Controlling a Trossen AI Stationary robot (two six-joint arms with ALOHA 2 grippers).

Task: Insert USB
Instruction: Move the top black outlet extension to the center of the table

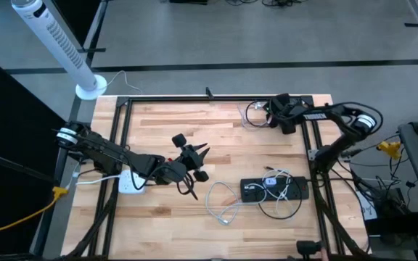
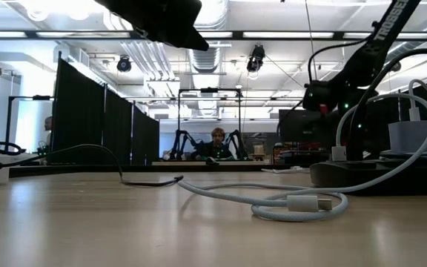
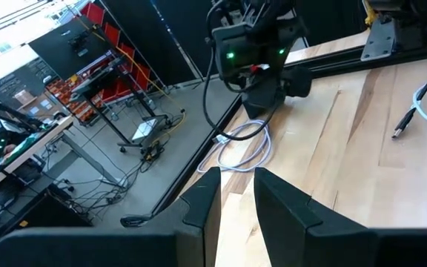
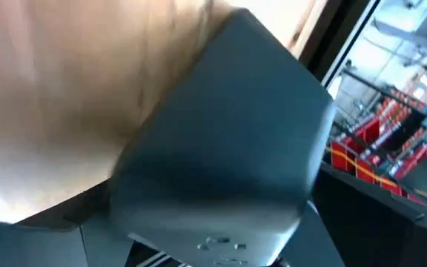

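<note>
Fingers of the left gripper (image 1: 194, 161) stand narrowly apart, empty, mid-table. Right gripper (image 1: 278, 110) moves wide open at the far right corner. White cable (image 1: 223, 206) lies loose near the front edge beside the hub (image 1: 274, 190); insertion not begun.

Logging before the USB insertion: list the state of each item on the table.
left end effector: raised mid-table, fingers slightly apart, empty
right end effector: far right corner, open
white cable: lying loose, end unplugged
black hub: lying flat, white charger plugged in
</note>
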